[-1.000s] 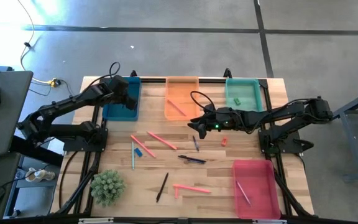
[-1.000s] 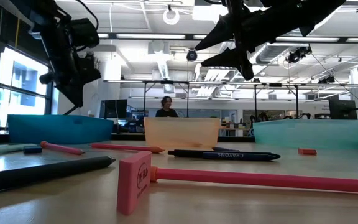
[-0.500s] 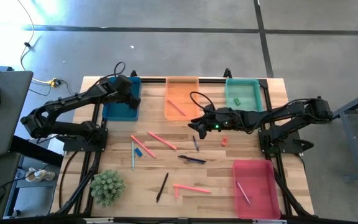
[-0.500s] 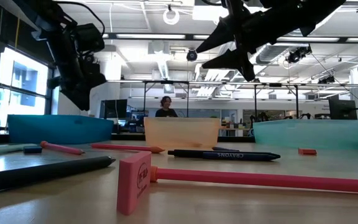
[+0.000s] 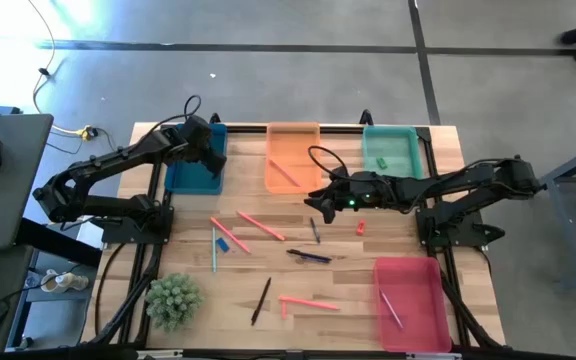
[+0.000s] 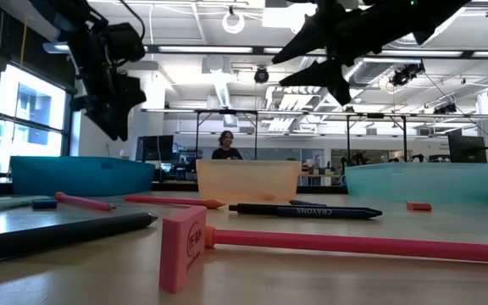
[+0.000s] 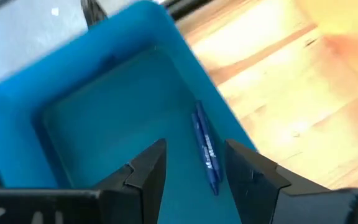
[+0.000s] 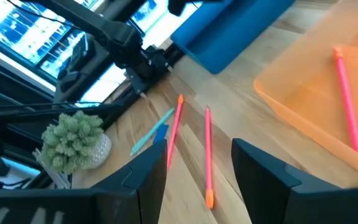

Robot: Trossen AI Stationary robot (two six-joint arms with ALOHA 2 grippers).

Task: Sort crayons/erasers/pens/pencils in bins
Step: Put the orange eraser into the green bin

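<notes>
Left hand [image 7: 191,171] open, empty, over dark blue plastic bin [image 5: 196,172]; right hand [image 8: 197,168] open above table (risk: nudging loose pink sticks [image 8: 207,152]).

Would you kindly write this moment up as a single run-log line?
left gripper: open, over blue bin, two blue pens inside | right gripper: open, empty, raised between orange bin and table pens

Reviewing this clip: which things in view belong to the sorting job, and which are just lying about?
Job:
blue bin, two blue pens inside
orange bin
teal bin
red bin
pink sticks and dark pens on the table
red eraser

Lying about:
potted plant
laptop
</notes>
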